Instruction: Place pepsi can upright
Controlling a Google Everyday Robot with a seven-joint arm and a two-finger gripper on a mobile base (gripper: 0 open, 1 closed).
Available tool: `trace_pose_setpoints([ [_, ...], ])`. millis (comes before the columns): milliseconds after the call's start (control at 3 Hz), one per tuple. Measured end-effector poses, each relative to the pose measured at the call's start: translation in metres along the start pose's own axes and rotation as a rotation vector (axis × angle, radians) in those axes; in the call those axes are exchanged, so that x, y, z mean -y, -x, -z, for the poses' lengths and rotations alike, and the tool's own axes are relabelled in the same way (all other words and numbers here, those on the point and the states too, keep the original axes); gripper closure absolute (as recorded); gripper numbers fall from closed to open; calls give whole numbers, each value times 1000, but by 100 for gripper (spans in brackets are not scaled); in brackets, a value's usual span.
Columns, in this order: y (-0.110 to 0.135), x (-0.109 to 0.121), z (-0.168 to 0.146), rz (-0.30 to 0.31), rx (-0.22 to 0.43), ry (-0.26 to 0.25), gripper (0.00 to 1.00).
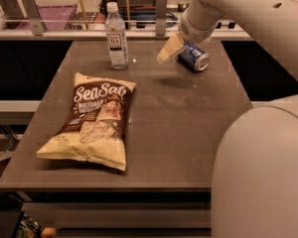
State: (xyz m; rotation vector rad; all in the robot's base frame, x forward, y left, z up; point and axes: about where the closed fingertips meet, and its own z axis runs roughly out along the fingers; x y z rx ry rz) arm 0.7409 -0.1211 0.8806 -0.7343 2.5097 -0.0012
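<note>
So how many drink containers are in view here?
2. A clear bottle stands upright at the table's far left. The pepsi can is tilted on its side at the far right, near the hand. Background clutter may hide more.
</note>
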Motion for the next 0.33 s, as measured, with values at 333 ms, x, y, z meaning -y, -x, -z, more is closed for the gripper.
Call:
trace_pose_setpoints([
  [333, 0, 0, 1, 0, 1, -2, 0],
])
